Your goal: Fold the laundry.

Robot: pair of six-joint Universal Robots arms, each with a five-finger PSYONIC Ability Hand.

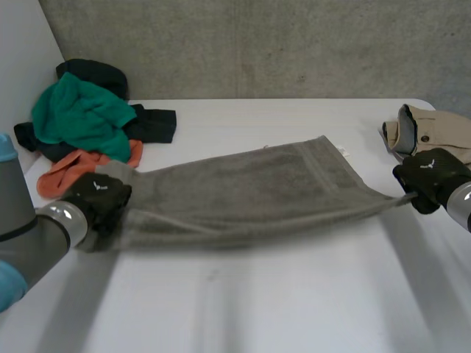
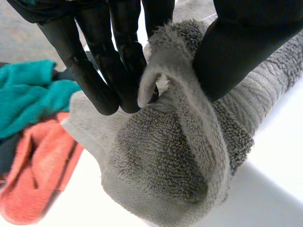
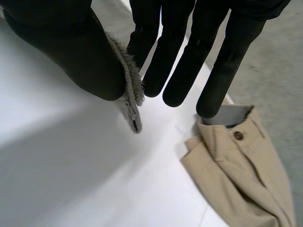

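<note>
- My left hand (image 2: 113, 56) has the grey towel (image 1: 243, 191) by its left end. The thumb (image 2: 236, 52) presses the bunched terry against my fingers (image 2: 102, 80), so this hand is clamped on the cloth. The thick roll of towel hides what lies under my palm.
- My right hand (image 3: 199, 42) pinches a thin edge of the same towel between the thumb and the nearest finger. The other fingers hang straight beside it. Only a short strip of cloth shows past the thumb; the rest is cut off behind it.
- In the head view the towel runs stretched across the middle of the white table (image 1: 257, 294) from one hand to the other. Its near edge is pulled into a line and its far part lies spread on the tabletop.
- A small white bit (image 1: 344, 152) sits at the towel's far right corner. It is too small for me to tell whether it bears writing.
- Just beside my right hand lies a beige garment (image 3: 241, 175) with a brown button (image 3: 238, 135), partly cut off at the table's right edge.
- Behind my left hand a heap holds a green cloth (image 1: 77, 114), an orange cloth (image 1: 73, 169) and dark garments (image 1: 151, 125). These overlap, so I cannot make out how many pieces there are.
</note>
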